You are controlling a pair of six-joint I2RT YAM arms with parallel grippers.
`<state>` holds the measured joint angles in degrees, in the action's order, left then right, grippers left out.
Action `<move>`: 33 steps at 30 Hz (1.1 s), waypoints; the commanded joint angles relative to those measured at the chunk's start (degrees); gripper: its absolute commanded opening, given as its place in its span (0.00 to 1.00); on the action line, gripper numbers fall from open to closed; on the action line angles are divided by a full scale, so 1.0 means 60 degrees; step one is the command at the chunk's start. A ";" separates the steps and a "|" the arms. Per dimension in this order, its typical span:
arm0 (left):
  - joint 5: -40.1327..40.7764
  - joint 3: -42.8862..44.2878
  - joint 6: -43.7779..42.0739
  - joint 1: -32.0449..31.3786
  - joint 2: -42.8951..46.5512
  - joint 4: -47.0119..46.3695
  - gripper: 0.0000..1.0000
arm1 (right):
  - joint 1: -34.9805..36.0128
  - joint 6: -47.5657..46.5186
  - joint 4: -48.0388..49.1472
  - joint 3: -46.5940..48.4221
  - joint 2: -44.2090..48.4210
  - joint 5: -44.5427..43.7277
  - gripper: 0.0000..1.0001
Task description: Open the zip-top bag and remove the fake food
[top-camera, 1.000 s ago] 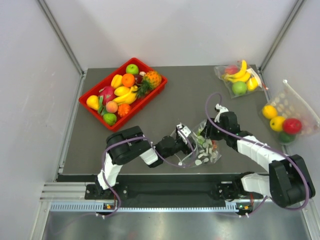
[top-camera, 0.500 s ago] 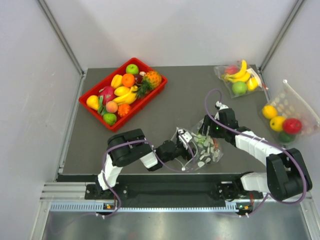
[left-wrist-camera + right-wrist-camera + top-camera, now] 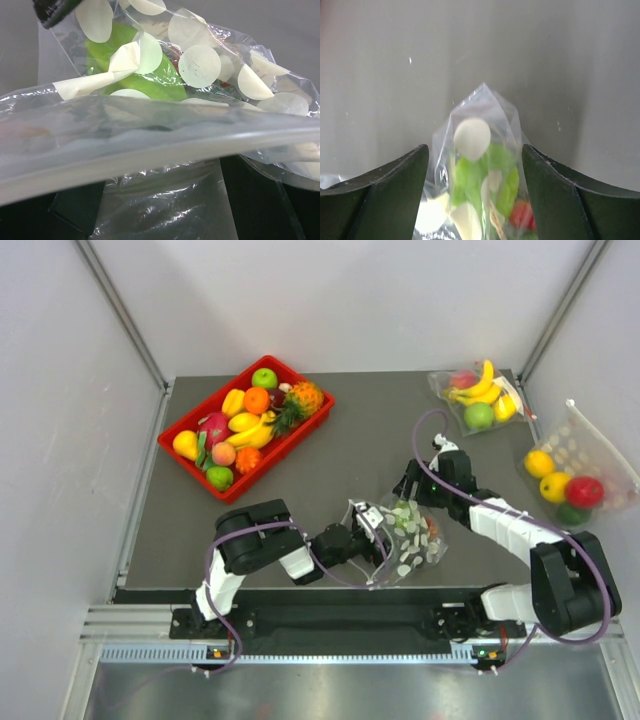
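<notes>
The zip-top bag, clear with pale round dots, sits near the table's front centre, partly lifted. My left gripper is at its left end. In the left wrist view the bag fills the frame, its white zip strip runs across, and film hides the left gripper; it appears shut on the bag. A green fruit shows inside. My right gripper is at the bag's far end. It is open, with the bag's corner between the fingers. Green fruit and a red-orange one show inside.
A red tray of fruit stands at the back left. A clear bag with bananas and a green apple lies at the back right. A bigger dotted bag of yellow and red fruit lies at the right edge. Grey walls enclose the table.
My right gripper has moved slightly away from me, still at the bag's far end. My left gripper and the bag have shifted slightly toward the front edge.
</notes>
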<state>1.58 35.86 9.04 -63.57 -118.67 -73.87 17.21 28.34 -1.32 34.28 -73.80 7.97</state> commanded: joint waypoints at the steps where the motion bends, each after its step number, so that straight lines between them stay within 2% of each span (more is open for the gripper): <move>1: 0.0219 -0.0219 0.0032 -0.0083 -0.0041 -0.1810 0.93 | -0.0203 0.0258 0.1128 0.0482 -0.0384 0.0166 0.75; 3: 0.0263 -0.0219 -0.0012 -0.0098 -0.0011 -0.1825 0.93 | -0.0203 0.0199 0.1085 0.0672 -0.0721 0.0195 0.73; 5: 0.0307 -0.0219 -0.0085 -0.0098 0.0018 -0.1767 0.93 | -0.0188 0.0126 0.0954 0.0746 -0.0897 0.0327 0.64; 6: 0.0336 -0.0219 -0.0114 -0.0098 0.0090 -0.1737 0.93 | -0.0203 0.0053 0.0880 0.0703 -0.0913 0.0327 0.43; 8: 0.0366 -0.0190 -0.0158 -0.0098 0.0106 -0.1693 0.94 | -0.0203 -0.0049 0.0705 0.0615 -0.0855 0.0240 0.19; 9: 0.0366 -0.0161 -0.0173 -0.0098 0.0106 -0.1693 0.94 | -0.0203 -0.0152 0.0486 0.0484 -0.0709 0.0138 0.04; 10: 0.0366 -0.0146 -0.0173 -0.0113 0.0106 -0.1722 0.94 | -0.0203 -0.0196 0.0383 0.0396 -0.0621 -0.0080 0.00; 21: 0.0264 0.0702 -0.0174 -0.0537 -0.0041 -0.1708 0.95 | -0.0130 -0.0124 -0.0014 -0.1435 0.0654 -0.0361 0.00; 28: 0.0453 0.1216 -0.0232 -0.0640 -0.0465 -0.1430 0.96 | -0.0115 -0.0065 -0.0497 -0.1612 0.1620 -0.0288 0.00; 33: 0.0673 0.1436 -0.0276 -0.0655 -0.0641 -0.0524 0.93 | -0.0100 -0.0035 -0.0892 -0.1759 0.2338 -0.0288 0.00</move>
<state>3.90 42.74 7.90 -67.48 -121.82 -74.37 16.69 27.68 -4.97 24.23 -62.19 5.67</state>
